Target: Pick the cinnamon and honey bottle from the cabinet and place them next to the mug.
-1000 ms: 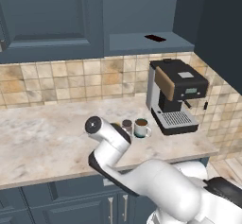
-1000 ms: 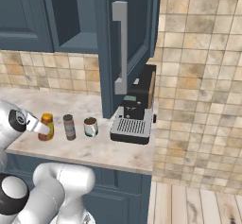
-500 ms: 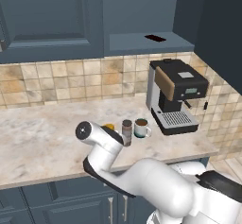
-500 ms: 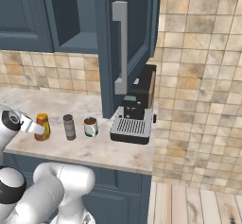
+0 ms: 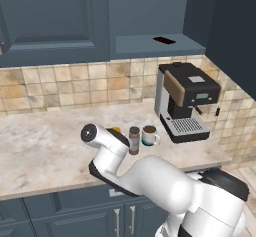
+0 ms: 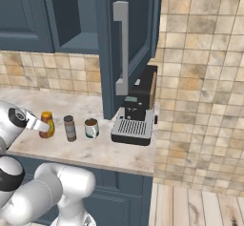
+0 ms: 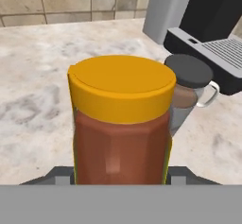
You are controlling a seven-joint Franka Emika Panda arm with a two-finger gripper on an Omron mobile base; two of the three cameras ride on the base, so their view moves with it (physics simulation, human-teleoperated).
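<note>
We see the robot's two dark fingers (image 7: 64, 176) closed on either side of the amber-orange honey squeeze bottle with a yellow-orange cap (image 7: 121, 119), which stands upright between them in the hand view. In the right base view the gripper (image 6: 39, 123) sits against the left side of that honey bottle (image 6: 46, 125), whose base meets the pale marbled stone tabletop (image 6: 95, 149).

Just beside the bottle to its right stands the small slim brown cinnamon jar with a grey cap (image 6: 70, 128), upright and apart from it. Next in the row comes the small pale white-green mug holding dark brown liquid (image 6: 91, 128), near the jar, with its handle showing in the left base view (image 5: 149, 136). In that view the cinnamon jar (image 5: 134, 140) stands just left of the mug, and the white arm covers most of the honey bottle.

Further right a black and brown coffee machine with a metal drip tray (image 6: 135, 111) stands on the tabletop. Above, the dark blue-grey wall cabinet (image 6: 71, 15) shows an open shelf niche, and one panelled door with a long grey handle (image 6: 122, 47) stands swung open. Beige tiles (image 5: 75, 83) line the wall behind.
</note>
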